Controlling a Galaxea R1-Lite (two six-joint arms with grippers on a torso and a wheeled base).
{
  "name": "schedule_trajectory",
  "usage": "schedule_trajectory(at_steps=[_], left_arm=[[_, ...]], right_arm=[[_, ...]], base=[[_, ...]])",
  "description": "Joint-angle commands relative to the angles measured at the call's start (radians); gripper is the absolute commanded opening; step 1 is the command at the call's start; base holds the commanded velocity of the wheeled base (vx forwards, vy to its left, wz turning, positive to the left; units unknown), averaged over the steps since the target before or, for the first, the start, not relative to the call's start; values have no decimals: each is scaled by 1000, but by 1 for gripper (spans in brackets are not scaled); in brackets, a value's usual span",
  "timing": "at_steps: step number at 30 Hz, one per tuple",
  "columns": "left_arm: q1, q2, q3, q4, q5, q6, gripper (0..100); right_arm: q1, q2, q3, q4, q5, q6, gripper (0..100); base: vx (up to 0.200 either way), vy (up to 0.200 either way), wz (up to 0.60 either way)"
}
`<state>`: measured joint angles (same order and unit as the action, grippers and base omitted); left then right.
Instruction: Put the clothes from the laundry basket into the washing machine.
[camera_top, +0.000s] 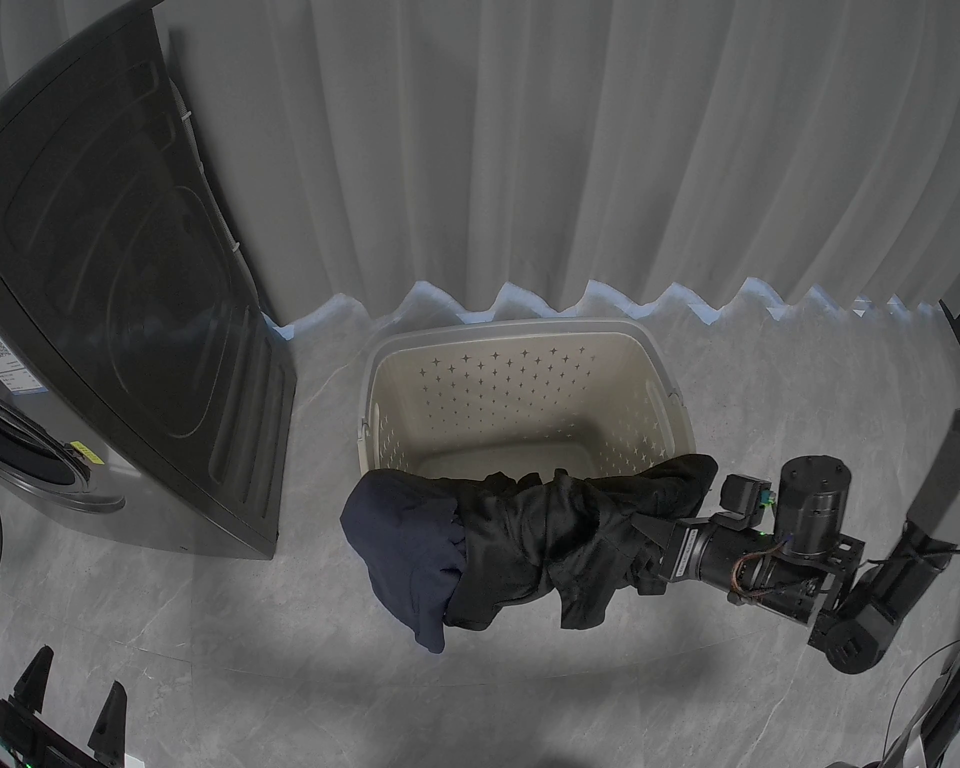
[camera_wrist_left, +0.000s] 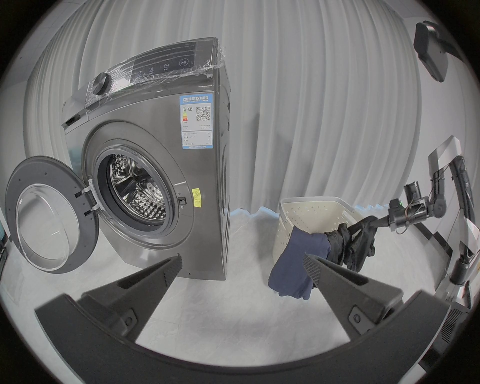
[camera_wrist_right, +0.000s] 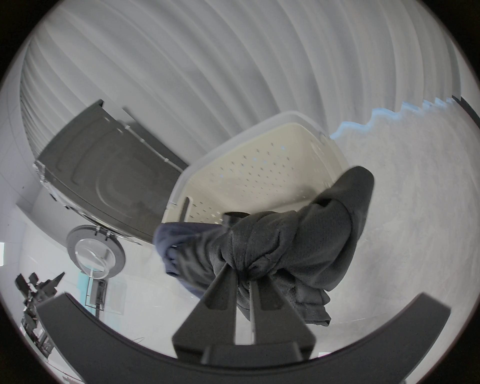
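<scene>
A bundle of clothes, a black garment (camera_top: 545, 545) and a navy one (camera_top: 405, 550), lies draped over the near rim of the cream laundry basket (camera_top: 520, 400). My right gripper (camera_wrist_right: 243, 272) is shut on the black garment (camera_wrist_right: 290, 245), with the navy piece (camera_wrist_right: 172, 245) trailing beyond it. The grey washing machine (camera_wrist_left: 160, 150) stands to the left with its round door (camera_wrist_left: 50, 215) swung open and the drum (camera_wrist_left: 135, 187) showing. My left gripper (camera_wrist_left: 242, 265) is open and holds nothing, well above the floor, facing the machine and the basket (camera_wrist_left: 310, 215).
White curtains (camera_top: 560, 150) hang behind the basket and machine. The machine's dark side panel (camera_top: 130, 290) rises left of the basket. Grey marble floor (camera_top: 250, 620) lies open between the machine and the basket.
</scene>
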<state>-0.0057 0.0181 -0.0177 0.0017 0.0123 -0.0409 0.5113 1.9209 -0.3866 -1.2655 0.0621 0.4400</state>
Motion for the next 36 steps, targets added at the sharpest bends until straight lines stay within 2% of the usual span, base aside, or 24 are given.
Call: schedule_trajectory(at_steps=[1, 11, 14, 15, 16, 18, 20, 26, 36], left_arm=[[0, -13, 16, 0, 0, 1, 100], [0, -13, 16, 0, 0, 3, 100], [0, -13, 16, 0, 0, 4, 100], [0, -13, 16, 0, 0, 6, 100], [0, -13, 16, 0, 0, 6, 100], [0, -13, 16, 0, 0, 6, 100], [0, -13, 16, 0, 0, 7, 100], [0, -13, 16, 0, 0, 6, 100], [0, -13, 16, 0, 0, 6, 100]], right_arm=[[82, -244, 55, 9, -8, 17, 0], [122, -410, 18, 11, -27, -1, 0], [122, -425, 0, 11, -25, -30, 0], [125, -437, -23, 12, -25, -73, 0], [127, -439, -28, 12, -25, -84, 0], [139, -450, -66, 12, -24, -141, 0], [148, -462, -69, 15, -24, -155, 0], [164, -468, -46, 14, -24, -172, 0], [165, -467, -46, 6, -25, -173, 0]], base=[[0, 0, 0], [0, 0, 0], [0, 0, 0], [0, 0, 0], [0, 0, 0], [0, 0, 0], [0, 0, 0], [0, 0, 0], [-200, 0, 0]])
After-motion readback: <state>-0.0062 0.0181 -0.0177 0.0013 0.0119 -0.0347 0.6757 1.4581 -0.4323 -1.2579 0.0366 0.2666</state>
